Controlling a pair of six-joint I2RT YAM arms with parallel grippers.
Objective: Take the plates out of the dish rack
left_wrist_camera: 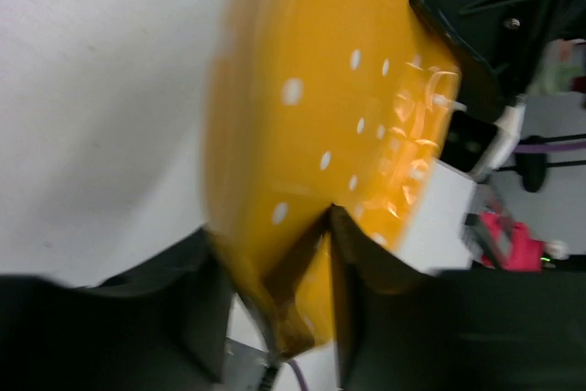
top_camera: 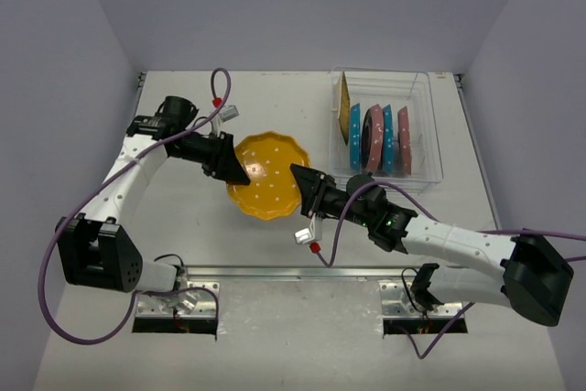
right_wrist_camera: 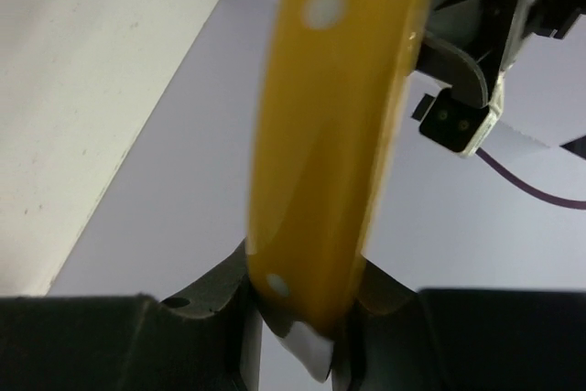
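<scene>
Nearby, dish rack (top_camera: 417,87) with other plates (top_camera: 388,140)

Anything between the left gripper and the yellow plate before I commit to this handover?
Nothing visible. The rim of the yellow plate sits right inside the left gripper, with no other object in the gap. The right gripper clamps the opposite rim.

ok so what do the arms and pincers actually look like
The left arm and right arm are white shells with bulky black joints. The left pincer and right pincer are black and wedge-shaped. A purple cable with a red tip loops off each.
</scene>
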